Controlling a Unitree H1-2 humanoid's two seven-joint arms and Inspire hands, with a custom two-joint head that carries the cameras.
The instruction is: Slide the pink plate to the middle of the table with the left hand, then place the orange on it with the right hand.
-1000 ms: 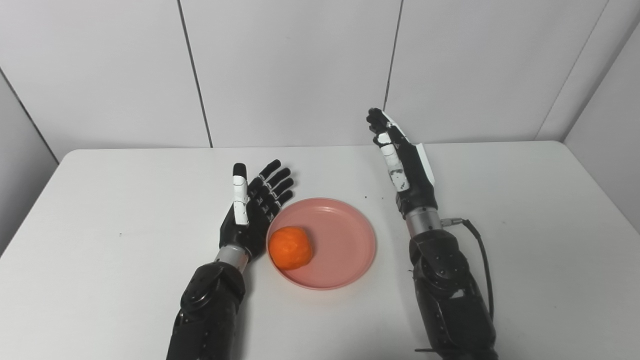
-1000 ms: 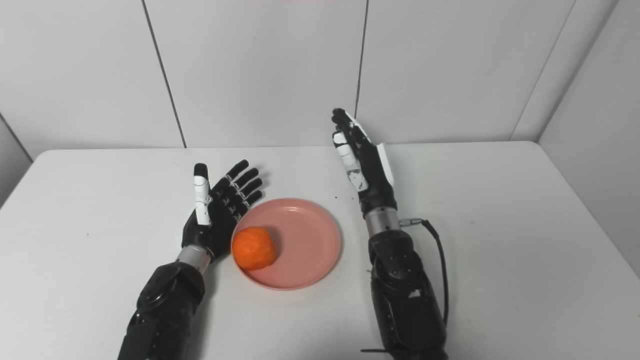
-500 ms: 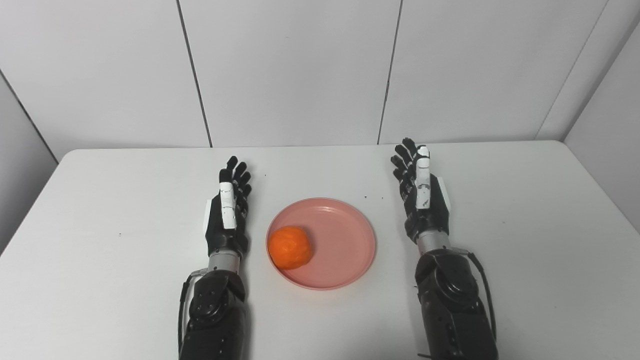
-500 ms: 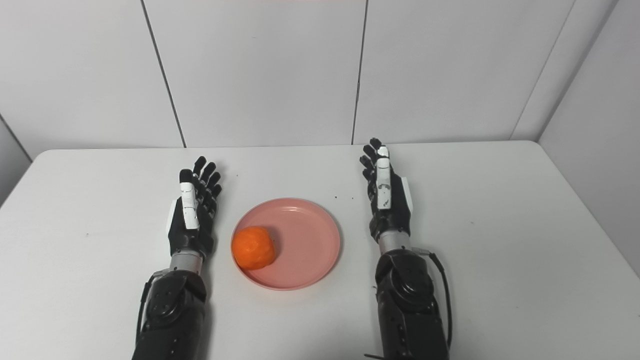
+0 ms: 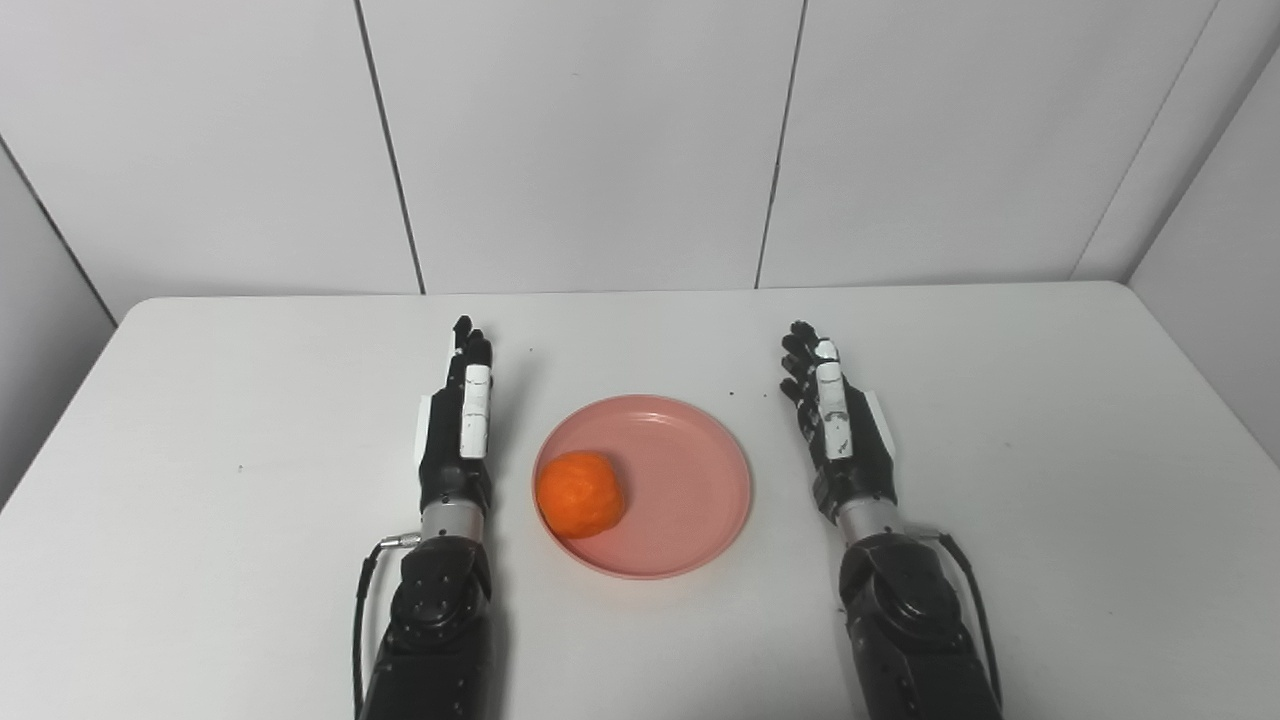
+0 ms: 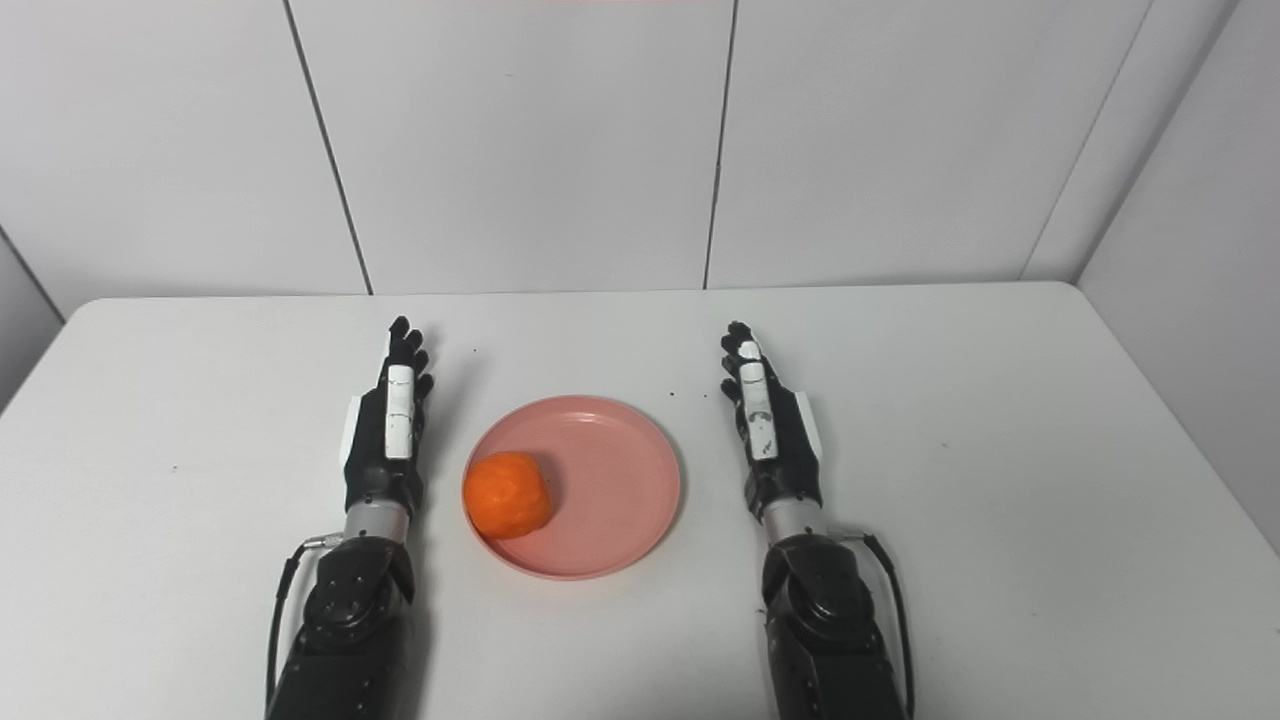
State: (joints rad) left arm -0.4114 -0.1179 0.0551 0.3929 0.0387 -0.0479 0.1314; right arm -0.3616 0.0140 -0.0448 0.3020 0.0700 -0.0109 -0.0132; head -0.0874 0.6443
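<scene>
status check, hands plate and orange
Left hand and right hand open, flanking pink plate. Orange on plate's left side. Nothing in the way.

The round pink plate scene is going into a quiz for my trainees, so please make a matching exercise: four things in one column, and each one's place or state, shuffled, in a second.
Things:
1. round pink plate
2. bumpy orange fruit
3. black left hand
4. black right hand

Places or states:
A. open, empty, just left of the plate
B. lying on the plate's left part
C. open, empty, to the right of the plate
D. in the middle of the white table, between the hands

Pairs: 1-D, 2-B, 3-A, 4-C
</scene>
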